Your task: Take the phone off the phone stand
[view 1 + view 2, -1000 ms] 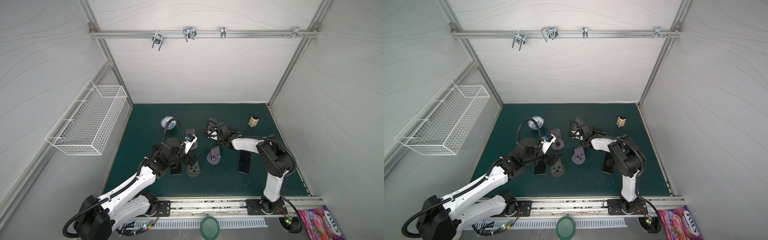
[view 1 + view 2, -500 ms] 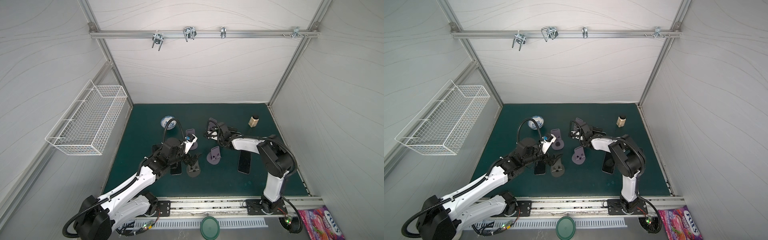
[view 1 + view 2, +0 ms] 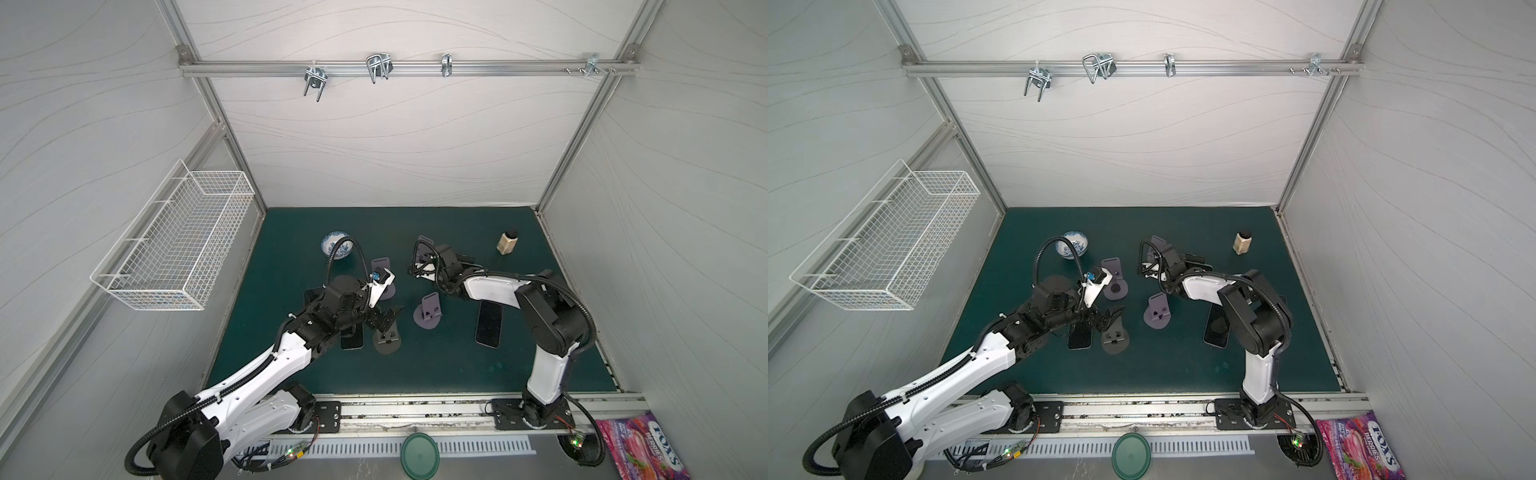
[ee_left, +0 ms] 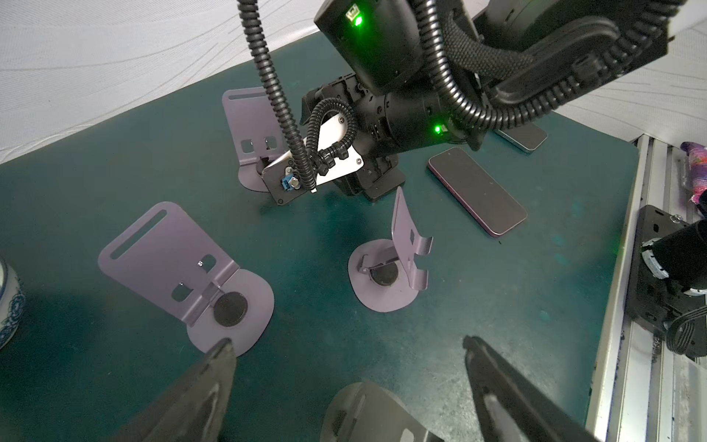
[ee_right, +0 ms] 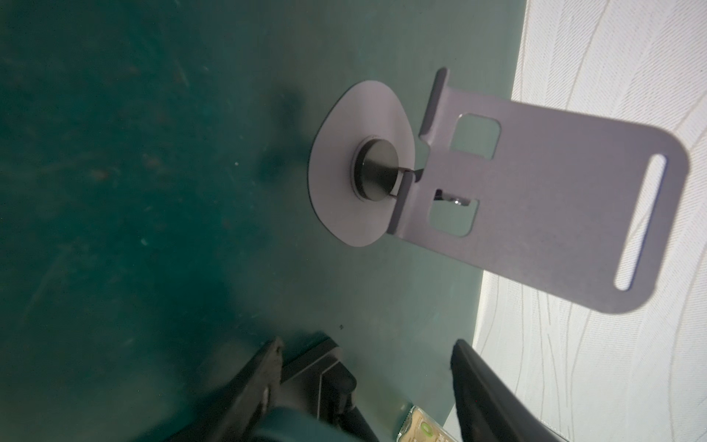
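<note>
"FOX'S BERRIES" is read on the sweet bag [image 3: 642,451]. The left gripper [image 4: 347,341] is held spread wide above a phone stand [image 3: 386,343], grasping nothing. The right gripper [image 5: 367,344] is not clamped. A phone [image 3: 488,324] is laid flat on the mat [image 3: 457,365].

Dark phone [image 3: 488,323] flat on mat [image 3: 436,374]; purple phone stand [image 3: 429,309] upright nearby.
</note>
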Controlling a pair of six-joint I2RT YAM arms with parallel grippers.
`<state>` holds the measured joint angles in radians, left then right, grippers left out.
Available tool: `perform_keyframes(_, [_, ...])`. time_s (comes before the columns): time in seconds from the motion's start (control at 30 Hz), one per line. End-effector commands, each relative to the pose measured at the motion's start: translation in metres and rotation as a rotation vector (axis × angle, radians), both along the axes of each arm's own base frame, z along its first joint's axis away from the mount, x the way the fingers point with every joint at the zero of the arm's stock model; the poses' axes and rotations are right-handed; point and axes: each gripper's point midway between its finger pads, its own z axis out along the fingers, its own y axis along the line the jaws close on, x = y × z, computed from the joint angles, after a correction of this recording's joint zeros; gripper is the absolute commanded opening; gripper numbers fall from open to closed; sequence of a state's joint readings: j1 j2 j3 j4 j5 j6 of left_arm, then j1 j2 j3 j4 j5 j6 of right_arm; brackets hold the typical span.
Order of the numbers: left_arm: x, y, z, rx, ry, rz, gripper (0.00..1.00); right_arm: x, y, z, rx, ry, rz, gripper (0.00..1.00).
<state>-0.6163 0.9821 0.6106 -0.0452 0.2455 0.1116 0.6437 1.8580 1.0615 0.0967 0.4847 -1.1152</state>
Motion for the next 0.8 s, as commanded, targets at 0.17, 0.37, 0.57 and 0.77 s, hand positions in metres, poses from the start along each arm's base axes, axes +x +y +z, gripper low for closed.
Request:
perform_keyframes(0.17, [0.003, -0.003, 0.021, -0.035, -0.054, -0.003, 0.94, 0.001, 0.004, 0.030, 0.025, -0.040, 0.016, 0.52])
perform_keyframes(0.37, [0.003, -0.003, 0.021, -0.035, -0.053, -0.002, 0.94, 0.000, 0.007, 0.037, 0.031, -0.043, 0.019, 0.51])
perform_keyframes(0.57, [0.003, -0.003, 0.021, -0.033, -0.051, -0.003, 0.94, -0.001, 0.010, 0.043, 0.038, -0.049, 0.021, 0.50])
perform_keyframes(0.77, [0.003, -0.004, 0.019, -0.033, -0.046, -0.003, 0.94, -0.001, 0.011, 0.050, 0.046, -0.059, 0.021, 0.50])
